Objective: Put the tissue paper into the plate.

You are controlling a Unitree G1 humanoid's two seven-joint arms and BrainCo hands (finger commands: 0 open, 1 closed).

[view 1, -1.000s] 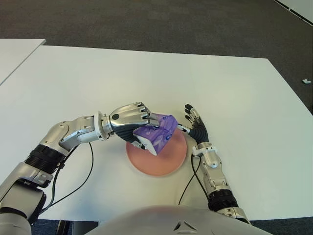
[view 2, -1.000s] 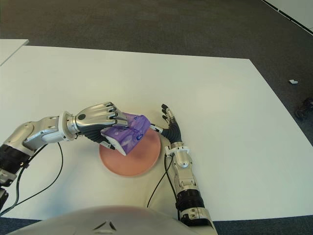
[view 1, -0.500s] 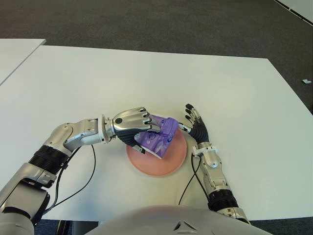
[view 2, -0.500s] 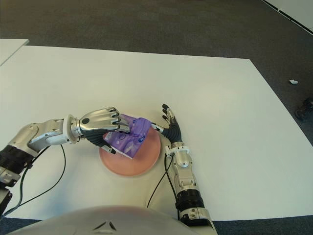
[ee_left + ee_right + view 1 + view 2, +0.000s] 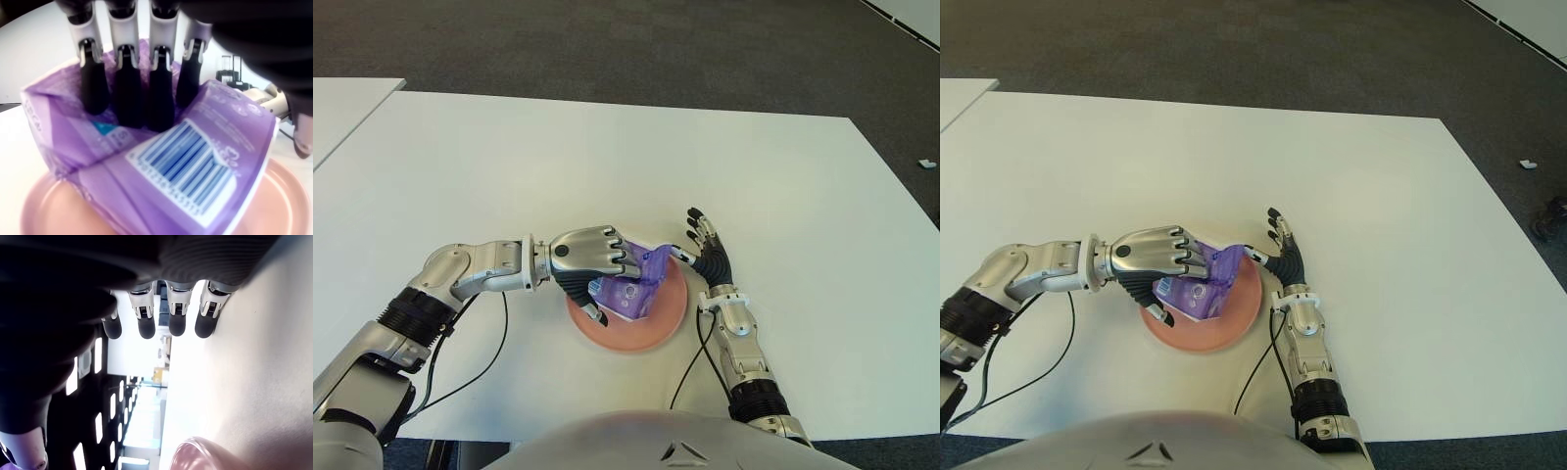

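A purple tissue paper pack (image 5: 631, 287) with a barcode (image 5: 183, 164) is being let go by my left hand (image 5: 592, 266), whose fingers (image 5: 128, 83) press into its top. The pack sits low over the round pink plate (image 5: 658, 326), and the left wrist view shows its lower edge down at the plate (image 5: 44, 210). My right hand (image 5: 707, 255) shows flat beside the plate's right rim, fingers (image 5: 159, 320) straight and holding nothing.
The white table (image 5: 607, 166) spreads wide around the plate. Black cables (image 5: 470, 372) trail from both arms toward the table's near edge. A second white table (image 5: 337, 108) stands at the far left, and dark carpet (image 5: 656, 49) lies beyond.
My left hand has lowered the tissue pack from above the plate down onto it and shifted slightly right. The right hand has stayed put.
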